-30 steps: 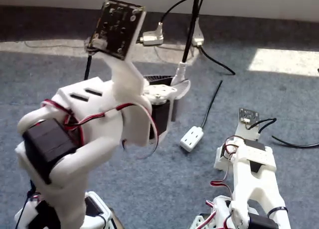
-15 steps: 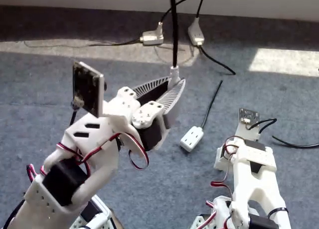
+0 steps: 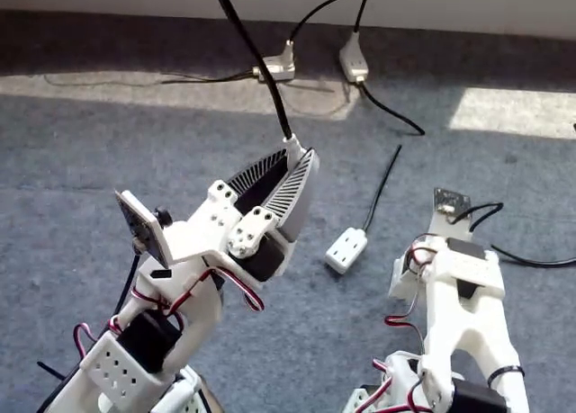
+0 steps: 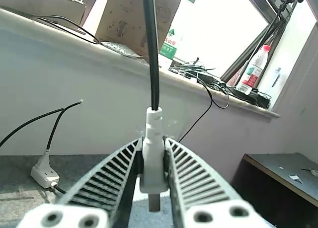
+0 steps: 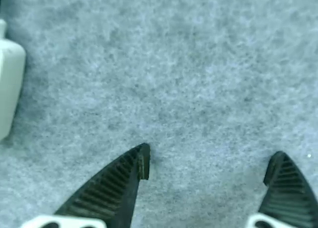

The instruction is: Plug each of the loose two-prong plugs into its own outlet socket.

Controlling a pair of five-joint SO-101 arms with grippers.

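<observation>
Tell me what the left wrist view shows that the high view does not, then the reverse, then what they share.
Left wrist view adds: a pale window ledge carrying a brown cardboard box and clear plastic bottles, plus a metal prong under the white two-prong plug.
High view adds: the white outlet socket block and the white right arm beside it.
Both: that plug on its black cable, clamped in the left arm's jaws.
</observation>
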